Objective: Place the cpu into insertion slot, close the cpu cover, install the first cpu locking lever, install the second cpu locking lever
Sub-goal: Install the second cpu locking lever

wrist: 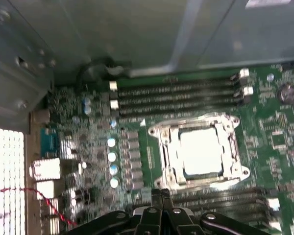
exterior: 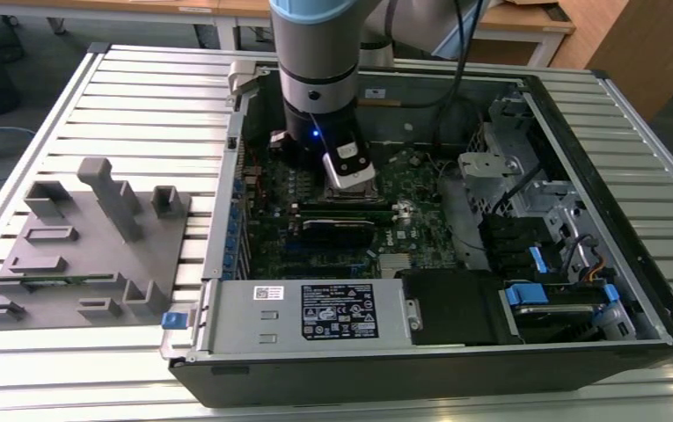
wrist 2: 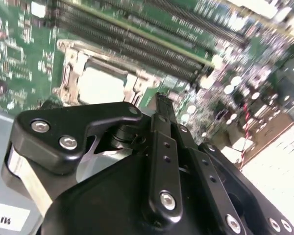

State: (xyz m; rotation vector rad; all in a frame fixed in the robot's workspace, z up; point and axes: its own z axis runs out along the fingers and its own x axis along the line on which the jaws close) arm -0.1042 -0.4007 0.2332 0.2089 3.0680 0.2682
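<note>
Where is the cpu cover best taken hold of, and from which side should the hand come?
Probably by one rim strip of the cpu cover, coming from above: it lies flat around the cpu, so only thin edges offer a hold. Which edge is hinged, I cannot tell.

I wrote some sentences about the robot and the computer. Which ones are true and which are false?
1. The cpu sits in its socket on the green board. True.
2. The gripper holds the cpu in the air. False: it holds nothing; its fingers are together, empty, beside the socket.
3. The computer case lies open on the slatted table. True.
4. The grey holder stands inside the case. False: it rests on the table beside the case.
</note>
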